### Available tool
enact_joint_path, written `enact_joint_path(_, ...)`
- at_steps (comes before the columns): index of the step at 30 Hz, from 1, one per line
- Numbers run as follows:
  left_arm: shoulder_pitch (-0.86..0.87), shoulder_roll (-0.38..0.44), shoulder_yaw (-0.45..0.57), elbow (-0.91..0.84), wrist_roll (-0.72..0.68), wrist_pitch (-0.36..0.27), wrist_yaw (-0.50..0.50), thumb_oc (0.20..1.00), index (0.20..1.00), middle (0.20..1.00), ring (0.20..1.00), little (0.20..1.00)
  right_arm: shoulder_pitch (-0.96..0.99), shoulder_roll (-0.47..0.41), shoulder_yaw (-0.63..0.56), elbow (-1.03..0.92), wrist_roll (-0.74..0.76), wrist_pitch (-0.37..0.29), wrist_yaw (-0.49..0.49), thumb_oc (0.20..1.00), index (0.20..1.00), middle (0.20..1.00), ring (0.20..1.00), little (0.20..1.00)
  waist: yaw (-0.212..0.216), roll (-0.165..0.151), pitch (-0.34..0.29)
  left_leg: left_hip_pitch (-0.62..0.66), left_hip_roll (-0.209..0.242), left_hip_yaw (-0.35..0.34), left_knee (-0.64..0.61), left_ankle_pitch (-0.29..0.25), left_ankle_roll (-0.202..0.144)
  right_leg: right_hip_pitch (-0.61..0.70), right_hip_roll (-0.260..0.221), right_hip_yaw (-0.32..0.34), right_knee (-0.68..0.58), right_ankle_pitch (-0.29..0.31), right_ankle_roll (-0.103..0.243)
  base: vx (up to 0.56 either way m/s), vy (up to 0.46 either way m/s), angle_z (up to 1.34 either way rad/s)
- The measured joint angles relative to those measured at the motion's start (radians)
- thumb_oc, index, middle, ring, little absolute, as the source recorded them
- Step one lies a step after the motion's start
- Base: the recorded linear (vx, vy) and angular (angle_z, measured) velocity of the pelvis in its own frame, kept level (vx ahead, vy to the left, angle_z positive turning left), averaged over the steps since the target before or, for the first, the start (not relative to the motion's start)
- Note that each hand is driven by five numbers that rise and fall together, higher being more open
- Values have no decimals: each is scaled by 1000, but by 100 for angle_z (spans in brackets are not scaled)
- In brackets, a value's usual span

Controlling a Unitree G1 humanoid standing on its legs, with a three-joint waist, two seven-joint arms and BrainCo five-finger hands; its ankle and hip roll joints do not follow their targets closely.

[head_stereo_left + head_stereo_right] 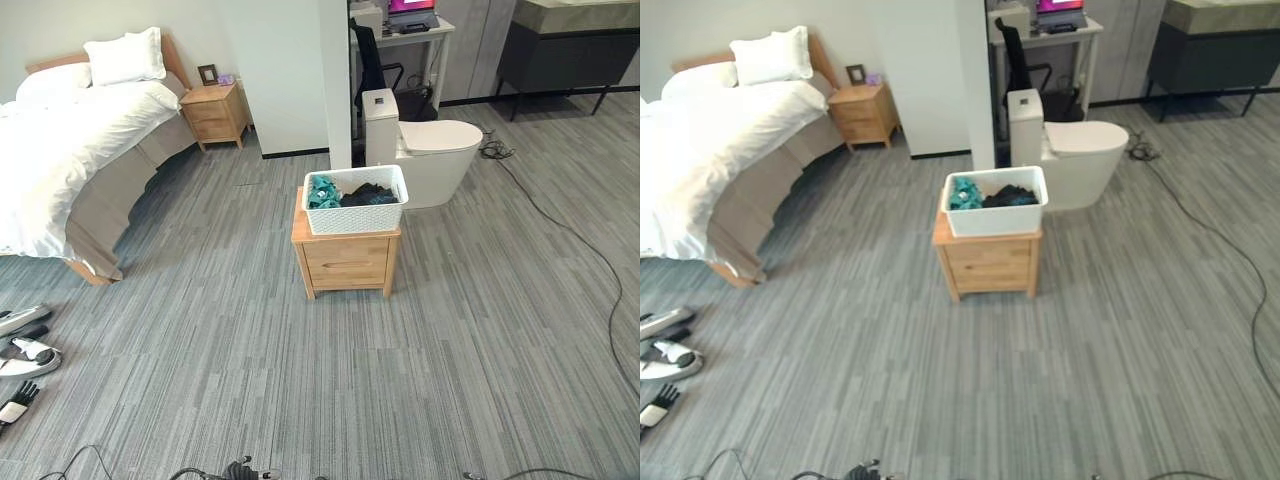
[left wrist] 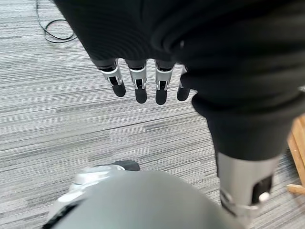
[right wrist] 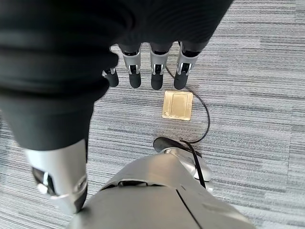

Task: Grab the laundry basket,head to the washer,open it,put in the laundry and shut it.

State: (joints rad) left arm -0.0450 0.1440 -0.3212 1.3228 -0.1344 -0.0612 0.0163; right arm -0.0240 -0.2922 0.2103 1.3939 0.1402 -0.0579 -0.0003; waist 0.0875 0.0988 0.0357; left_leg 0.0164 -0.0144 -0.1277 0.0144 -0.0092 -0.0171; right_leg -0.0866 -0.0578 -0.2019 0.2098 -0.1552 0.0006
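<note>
Your laundry basket (image 1: pixel 356 203) is white and sits on the tabletop of a small wooden nightstand (image 1: pixel 346 262) in the middle of the grey striped floor (image 1: pixel 300 380), well apart from both hands. It holds teal laundry (image 1: pixel 322 191) at its left end and dark laundry (image 1: pixel 370 194) beside that. The basket overhangs the nightstand's right edge a little.

Just behind the basket you have a white toilet (image 1: pixel 425 152), lid down. To the left there's a bed (image 1: pixel 70 140) with white bedding and pillows, and a second nightstand (image 1: pixel 215 113) beside it against the wall. Slippers (image 1: pixel 25 355) lie on the floor at the far left.

Your left hand (image 2: pixel 143 78) hangs over bare floor, fingers (image 2: pixel 140 88) straight and relaxed, holding nothing. Your right hand (image 3: pixel 147 64) is the same: fingers (image 3: pixel 156 76) straight, pointing down, nothing in them. Under the right hand you see a brass floor plate (image 3: pixel 177 105) set in the floor.
</note>
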Motion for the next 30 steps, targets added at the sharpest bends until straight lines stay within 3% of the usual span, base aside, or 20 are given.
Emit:
enact_joint_path(12, -12, 0, -4, -8, 16, -1, 1, 1000, 1000, 1000, 1000, 1000, 1, -3, 5, 9, -8, -6, 1, 1000, 1000, 1000, 1000, 1000, -2, -1, 8, 0, 7, -28, -19, 0, -11, 9, 6, -23, -20, 8, -2, 2, -9, 4)
enact_joint_path(21, -16, 10, 32, 13, 15, -1, -1, 1000, 1000, 1000, 1000, 1000, -15, -38, -46, 40, 27, -4, 6, 1000, 1000, 1000, 1000, 1000, -15, -25, 29, 0, 19, -31, -20, -7, -22, -15, 12, -27, 29, -24, -15, 32, -46, -1)
enact_joint_path(25, -26, 15, 34, 30, 15, -1, -2, 1000, 1000, 1000, 1000, 1000, -26, -66, -54, 40, 44, -5, 5, 1000, 1000, 1000, 1000, 1000, -8, -43, 37, 20, 21, -62, -2, 9, -45, 61, 25, -44, -46, -7, -14, 36, -69, 14)
enact_joint_path(30, -27, 14, 22, 28, 28, 2, 0, 1000, 1000, 1000, 1000, 1000, -26, -72, -72, 44, 53, -6, 5, 1000, 1000, 1000, 1000, 1000, -9, -42, 38, 19, 21, -86, 3, 24, -65, 109, 36, -55, -136, 31, -19, 2, -40, 7)
